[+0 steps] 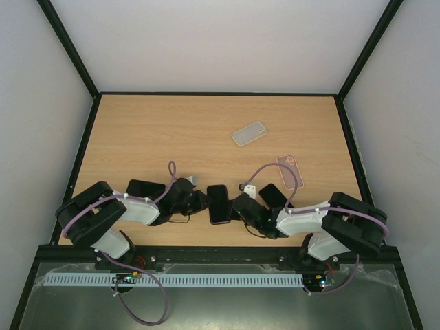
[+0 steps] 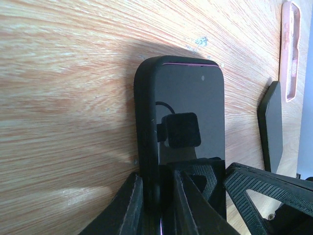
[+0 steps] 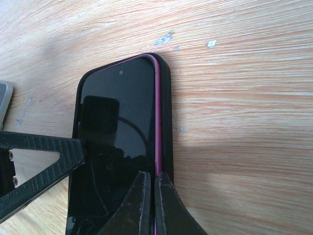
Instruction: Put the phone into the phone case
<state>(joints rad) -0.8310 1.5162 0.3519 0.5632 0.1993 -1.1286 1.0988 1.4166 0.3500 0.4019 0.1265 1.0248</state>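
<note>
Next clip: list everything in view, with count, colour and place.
phone: 1, black with magenta edge, near centre.
black phone case: 1, black, around the phone.
clear phone case: 1, transparent, far right of centre.
pink phone case: 1, pink, right side.
flat black items: 2, black, one left and one right of the phone.
table: 1, light wood.
left gripper: 1, black, shut on the black phone case's left edge.
right gripper: 1, black, shut on its right edge.
</note>
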